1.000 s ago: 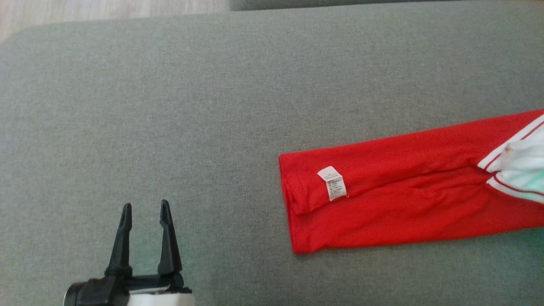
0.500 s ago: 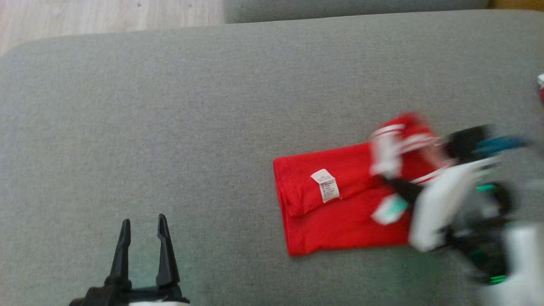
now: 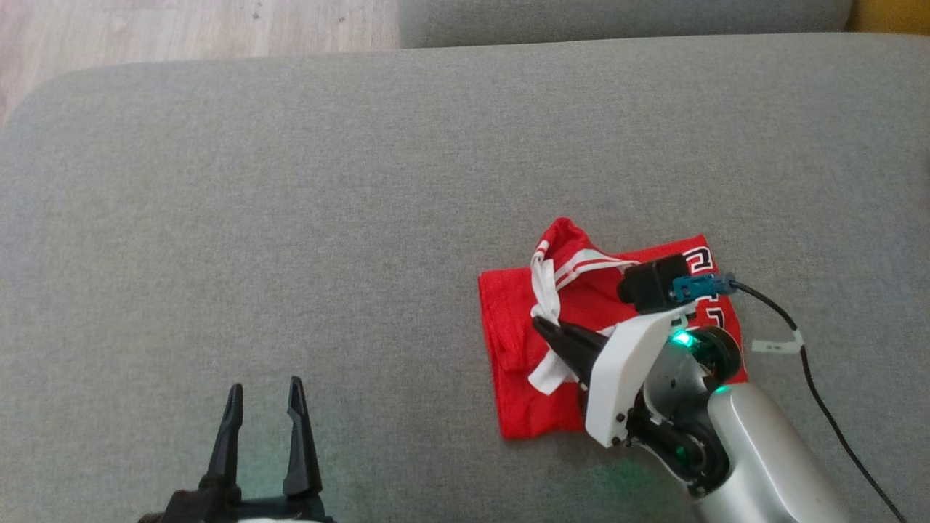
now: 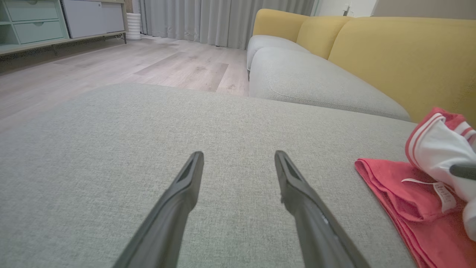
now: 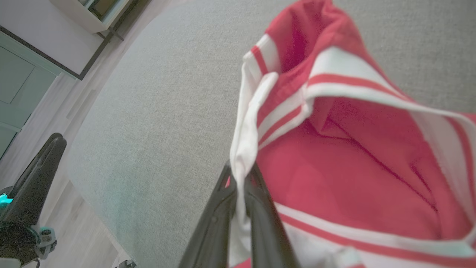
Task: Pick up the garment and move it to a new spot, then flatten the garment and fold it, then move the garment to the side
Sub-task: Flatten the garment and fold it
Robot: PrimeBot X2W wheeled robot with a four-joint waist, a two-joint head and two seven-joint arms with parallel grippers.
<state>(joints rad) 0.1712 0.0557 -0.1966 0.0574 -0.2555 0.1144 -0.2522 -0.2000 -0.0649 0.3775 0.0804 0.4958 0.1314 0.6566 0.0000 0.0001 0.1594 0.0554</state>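
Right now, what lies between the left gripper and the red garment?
Bare grey cushion, nothing on it, between the left gripper and the garment; the head view shows this.

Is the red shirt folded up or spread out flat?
Folded, not flat. The red shirt lies doubled over, and the right gripper pinches its white-striped edge above the bottom layer.

seat cushion (image 3: pixel 290 181): grey woven cloth, matt, coarse | jersey (image 3: pixel 508 341): red knit cloth, smooth, white trim | left gripper (image 3: pixel 264 385): matt black plastic | right forearm (image 3: pixel 755 450): silver, glossy, metal-looking | floor (image 4: pixel 178 67): pale wood, satin
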